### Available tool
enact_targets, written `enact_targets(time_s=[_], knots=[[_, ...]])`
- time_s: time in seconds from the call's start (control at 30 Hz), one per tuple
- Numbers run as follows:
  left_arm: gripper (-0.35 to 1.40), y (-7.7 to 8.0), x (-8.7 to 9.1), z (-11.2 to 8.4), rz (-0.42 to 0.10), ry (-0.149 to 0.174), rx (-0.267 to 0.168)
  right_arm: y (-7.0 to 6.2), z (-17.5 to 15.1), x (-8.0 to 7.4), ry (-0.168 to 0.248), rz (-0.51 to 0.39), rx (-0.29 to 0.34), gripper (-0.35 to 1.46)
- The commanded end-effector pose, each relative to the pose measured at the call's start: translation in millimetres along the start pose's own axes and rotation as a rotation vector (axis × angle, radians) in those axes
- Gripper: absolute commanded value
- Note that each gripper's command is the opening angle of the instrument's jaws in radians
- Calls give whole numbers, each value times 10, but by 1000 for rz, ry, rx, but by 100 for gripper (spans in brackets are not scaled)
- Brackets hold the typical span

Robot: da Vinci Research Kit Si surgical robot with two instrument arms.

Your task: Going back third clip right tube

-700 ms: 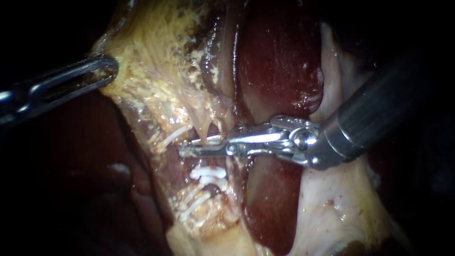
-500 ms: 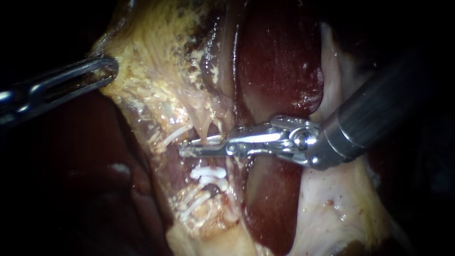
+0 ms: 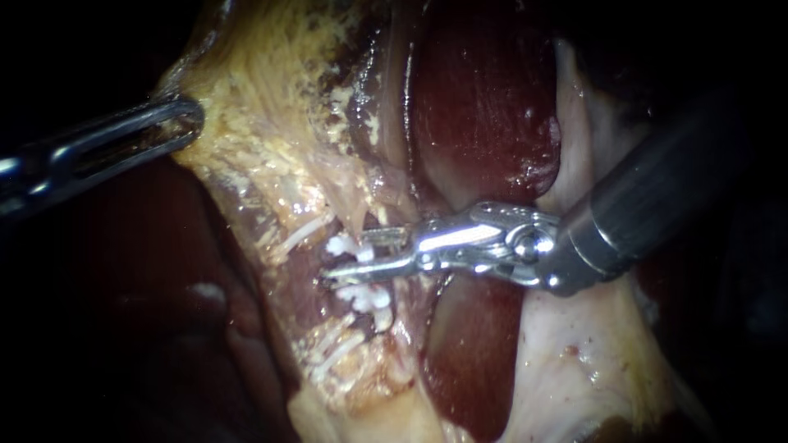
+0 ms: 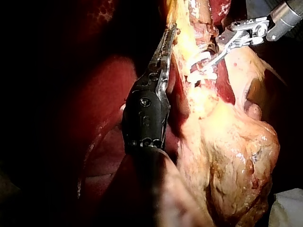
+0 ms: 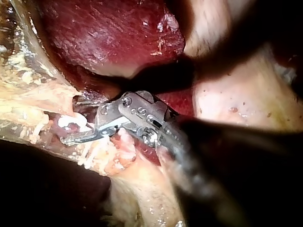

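right instrument (image 3: 349, 261), mid-frame: jaws spread, gripping nothing. The top clip (image 3: 338, 244) sits in the gap, on the tube (image 3: 362, 220). Can't tell if the jaws are fully clear of it.
left instrument (image 3: 185, 121), upper left: jaws clamped on the edge of the fatty tissue (image 3: 271, 107), looks like traction toward the left edge.

Risks on backing out toward the right:
- A jaw snags the top clip, so the clip shifts or comes off and the tube tears. Cause: jaws not wide enough, or an off-axis pull.
- The lower jaw lies just above the two lower clips (image 3: 367, 299). A dip downward would knock them.
- The left grip slips, the tissue slackens and the tube swings into the jaws.

Count: 2 instruments; 3 white clips stacked centre frame; 1 tube carrying them that I can make out. The liver (image 3: 484, 107), upper centre, is not touched.
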Motion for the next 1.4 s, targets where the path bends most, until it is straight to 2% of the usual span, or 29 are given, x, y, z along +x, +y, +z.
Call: enact_targets(time_s=[0.03,0.3,0.47,0.6,0.73,0.83,1.0,1.23,1.4], knots=[[-35,0,0,0,0,0,0,0,0,0,0,-4,-1,60],[-35,0,0,-1,0,0,0,-3,-10,-2,1,-58,7,60],[-35,0,0,-1,0,0,0,-8,-31,1,-7,-208,20,60],[-35,0,0,-2,0,0,0,-15,-63,6,-15,-346,38,60],[-35,0,0,-2,0,0,0,-23,-98,11,-15,-429,43,60],[-35,-1,0,-1,0,0,-1,-29,-120,21,-17,-486,51,60],[-35,-1,0,0,0,0,-1,-41,-145,35,-4,-534,64,60],[-35,-2,3,5,1,-2,-3,-55,-152,39,-6,-556,71,60],[-35,-2,14,26,4,-8,-4,-58,-153,39,-3,-574,74,60]])
